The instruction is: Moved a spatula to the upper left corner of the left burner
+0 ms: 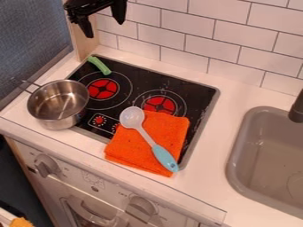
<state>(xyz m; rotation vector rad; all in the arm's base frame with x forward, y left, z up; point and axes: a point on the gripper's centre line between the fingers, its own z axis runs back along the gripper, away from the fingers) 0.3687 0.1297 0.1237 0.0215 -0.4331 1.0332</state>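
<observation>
My gripper (105,29) hangs at the top left, above and behind the stove, with its two fingers apart and nothing between them. A spatula, here spoon-shaped with a pale round head and a light blue handle (165,158), lies on a folded orange cloth (140,150). Its head points toward the back left, close to the right burner (160,105). The left burner (103,89) is a red disc within a white ring on the black cooktop. Just beyond its ring, at the cooktop's back left corner, rests a green object (99,65).
A metal pot (58,104) stands left of the left burner, partly over the cooktop's edge, its handle toward the back left. White tiles (187,23) rise behind the counter. At the right is a grey sink (236,153) with a dark faucet (297,108). Knobs line the front.
</observation>
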